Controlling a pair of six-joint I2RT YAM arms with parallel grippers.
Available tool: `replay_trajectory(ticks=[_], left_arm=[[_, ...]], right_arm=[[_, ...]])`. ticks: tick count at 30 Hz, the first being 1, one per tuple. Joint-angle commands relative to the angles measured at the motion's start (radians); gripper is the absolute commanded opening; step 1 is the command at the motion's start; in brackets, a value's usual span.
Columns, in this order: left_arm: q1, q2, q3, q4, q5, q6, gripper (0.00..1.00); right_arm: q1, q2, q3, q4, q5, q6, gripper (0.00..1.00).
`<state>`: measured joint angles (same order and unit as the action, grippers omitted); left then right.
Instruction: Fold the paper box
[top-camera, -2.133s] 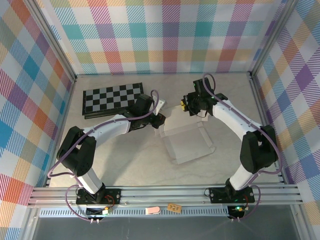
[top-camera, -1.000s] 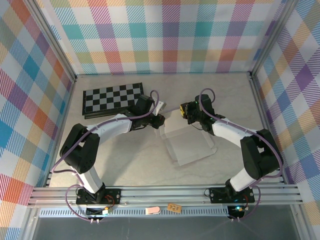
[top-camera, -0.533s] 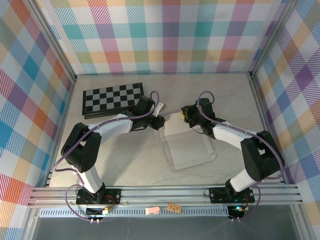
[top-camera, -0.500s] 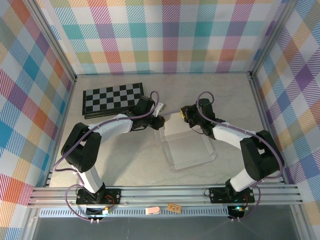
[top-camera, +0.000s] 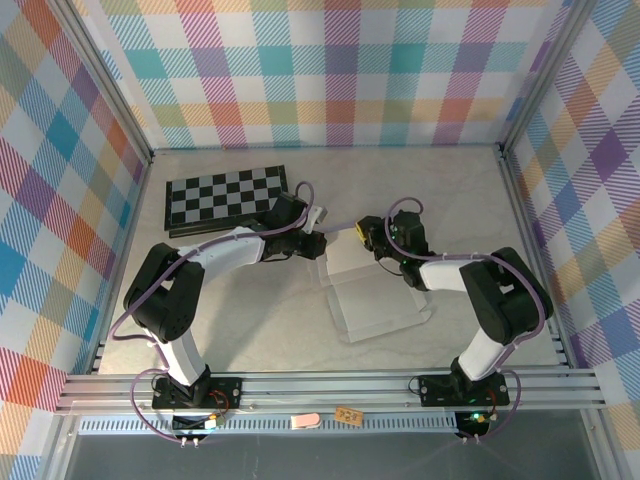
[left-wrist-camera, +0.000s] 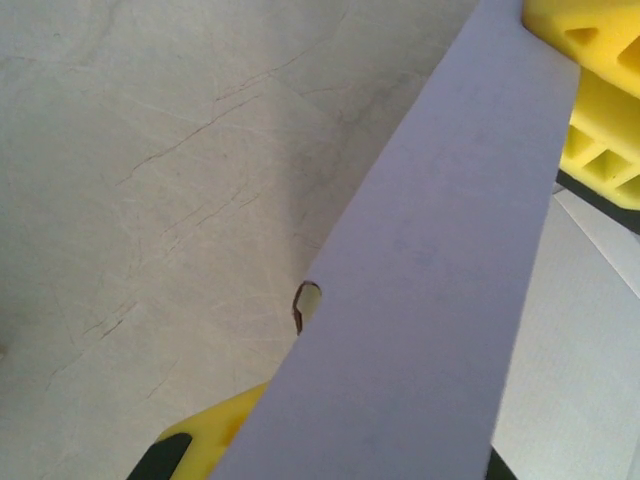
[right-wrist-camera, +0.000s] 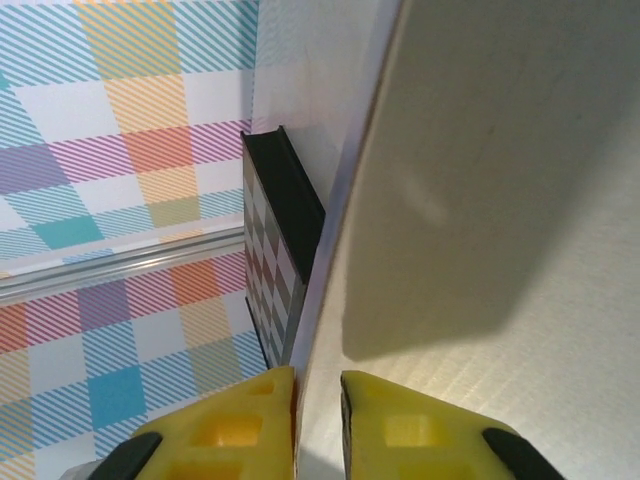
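The paper box (top-camera: 378, 292) lies mid-table as a pale sheet, its far flap (top-camera: 345, 250) raised between the two grippers. My left gripper (top-camera: 318, 241) is shut on the flap's left end. In the left wrist view the lavender card (left-wrist-camera: 430, 300) runs up from my left gripper (left-wrist-camera: 350, 450) and hides most of one yellow finger (left-wrist-camera: 200, 440). A small notch (left-wrist-camera: 306, 300) is cut in the card's edge. My right gripper (top-camera: 361, 232) is partly open around the flap's right end, and its wrist view has the card's cream side (right-wrist-camera: 480, 180) passing between its fingers at my right gripper (right-wrist-camera: 318, 400).
The black-and-white checkerboard (top-camera: 225, 195) lies at the back left, just behind the left arm; it also stands beyond the flap (right-wrist-camera: 275, 270). Plaid walls enclose the table on three sides. Bare tabletop (left-wrist-camera: 150, 180) lies left of the card.
My right arm has sunk low toward the table and its gripper slid a little nearer along the flap. The left gripper kept its hold in place.
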<state>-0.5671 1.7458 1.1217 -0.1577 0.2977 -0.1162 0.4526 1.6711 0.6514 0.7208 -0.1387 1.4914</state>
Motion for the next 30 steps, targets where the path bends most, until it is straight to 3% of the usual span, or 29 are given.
replay_trajectory(ticks=[1, 4, 10, 15, 20, 23, 30], left_arm=[[0.010, -0.020, 0.042, 0.126, 0.001, 0.021, 0.00], [0.010, -0.020, 0.049, 0.105, 0.003, 0.048, 0.00], [0.007, -0.018, 0.071, 0.058, 0.009, 0.104, 0.00], [-0.004, -0.013, 0.096, 0.026, 0.006, 0.134, 0.00], [-0.005, -0.017, 0.097, 0.029, 0.004, 0.134, 0.00], [-0.007, -0.020, 0.095, 0.028, 0.005, 0.135, 0.00], [-0.007, -0.030, 0.087, 0.028, 0.006, 0.141, 0.00]], right_arm=[[0.014, -0.005, -0.027, -0.218, -0.023, 0.045, 0.23], [0.014, -0.094, 0.070, -0.394, 0.021, 0.083, 0.31], [0.002, -0.159, 0.397, -0.973, 0.061, 0.098, 0.48], [-0.005, -0.131, 0.454, -0.930, 0.024, 0.132, 0.52], [-0.006, -0.084, 0.533, -1.029, 0.016, 0.120, 0.49], [-0.012, -0.066, 0.522, -1.000, 0.019, 0.129, 0.46], [-0.014, -0.035, 0.528, -0.959, 0.020, 0.149, 0.23]])
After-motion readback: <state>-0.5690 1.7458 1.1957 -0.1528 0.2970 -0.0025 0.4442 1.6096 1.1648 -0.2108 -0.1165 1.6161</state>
